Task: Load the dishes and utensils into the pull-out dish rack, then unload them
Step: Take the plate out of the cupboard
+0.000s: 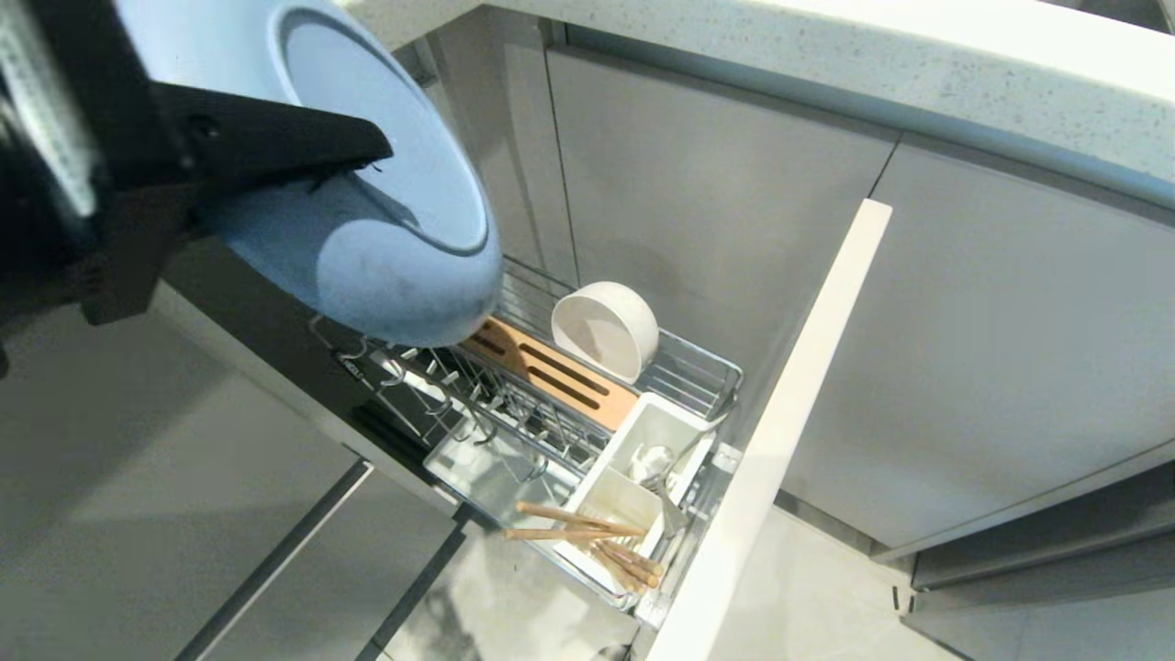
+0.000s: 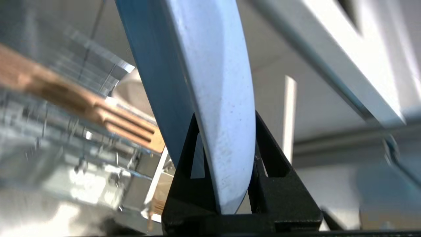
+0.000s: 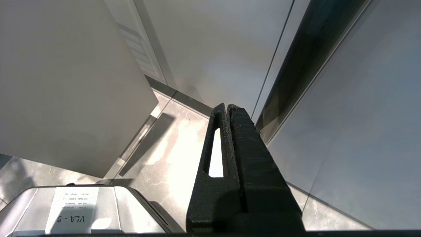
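Note:
My left gripper (image 1: 363, 174) is shut on the rim of the pale blue plate (image 1: 395, 229), holding it tilted on edge above the near end of the pull-out dish rack (image 1: 698, 367). In the left wrist view the plate (image 2: 217, 98) stands between the two black fingers of that gripper (image 2: 225, 115). The white bowl (image 1: 606, 329) lies on its side at the rack's far end, beside the slotted wooden strip (image 1: 551, 372). The chopsticks (image 1: 587, 537) and the spoon (image 1: 668, 500) rest in the white caddy (image 1: 643, 431). My right gripper (image 3: 227, 107) is shut on nothing, parked low over the floor.
The rack's front panel (image 1: 789, 422) juts out toward me on the right of the basket. Grey cabinet doors (image 1: 991, 349) stand behind it under a speckled countertop (image 1: 826, 64). Upright plate prongs (image 1: 477, 404) line the rack below the plate. Pale floor tiles (image 1: 514, 606) lie below.

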You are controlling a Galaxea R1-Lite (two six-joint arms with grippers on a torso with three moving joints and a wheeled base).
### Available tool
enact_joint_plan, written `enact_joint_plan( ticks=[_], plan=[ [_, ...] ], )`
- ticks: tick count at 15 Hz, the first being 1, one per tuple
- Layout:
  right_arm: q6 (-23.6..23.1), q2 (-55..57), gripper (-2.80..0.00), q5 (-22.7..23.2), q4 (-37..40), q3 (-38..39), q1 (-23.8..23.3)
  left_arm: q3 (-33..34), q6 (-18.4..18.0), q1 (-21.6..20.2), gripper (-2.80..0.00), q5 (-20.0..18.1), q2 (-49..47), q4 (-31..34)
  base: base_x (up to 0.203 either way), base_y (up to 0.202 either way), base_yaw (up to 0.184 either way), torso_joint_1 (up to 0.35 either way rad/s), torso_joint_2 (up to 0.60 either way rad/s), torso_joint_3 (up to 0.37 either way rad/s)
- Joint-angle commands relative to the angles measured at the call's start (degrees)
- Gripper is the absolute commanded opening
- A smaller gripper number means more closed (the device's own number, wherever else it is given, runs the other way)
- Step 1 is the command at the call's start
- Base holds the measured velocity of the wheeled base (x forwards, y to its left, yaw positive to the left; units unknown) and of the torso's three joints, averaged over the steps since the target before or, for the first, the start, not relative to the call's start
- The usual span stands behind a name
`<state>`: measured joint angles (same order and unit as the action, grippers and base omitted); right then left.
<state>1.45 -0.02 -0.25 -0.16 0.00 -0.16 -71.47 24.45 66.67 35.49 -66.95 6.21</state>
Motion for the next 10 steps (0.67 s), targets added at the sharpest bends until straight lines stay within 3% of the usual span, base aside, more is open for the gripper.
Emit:
enact_joint_plan(
  ticks=[1,4,10],
  plan=[
    [0.03,-0.24,-2.8,-0.01,-0.02,0.09,-0.02,3.62,-7.1,0.04,-2.8,-3.58,7.19,-2.46,0.0,0.0,0.0,0.0,0.0,0.0],
    [-0.04,-0.24,-2.8,-0.01,-0.02,0.09,-0.02,4.06,-12.42,-0.56,-2.8,-4.21,10.57,-4.96,0.0,0.0,0.0,0.0,0.0,0.0],
    [0.04,-0.24,-2.8,-0.01,-0.02,0.09,-0.02,4.2,-18.56,-7.44,-2.8,-4.28,13.99,-10.77,0.0,0.0,0.0,0.0,0.0,0.0]
  ],
)
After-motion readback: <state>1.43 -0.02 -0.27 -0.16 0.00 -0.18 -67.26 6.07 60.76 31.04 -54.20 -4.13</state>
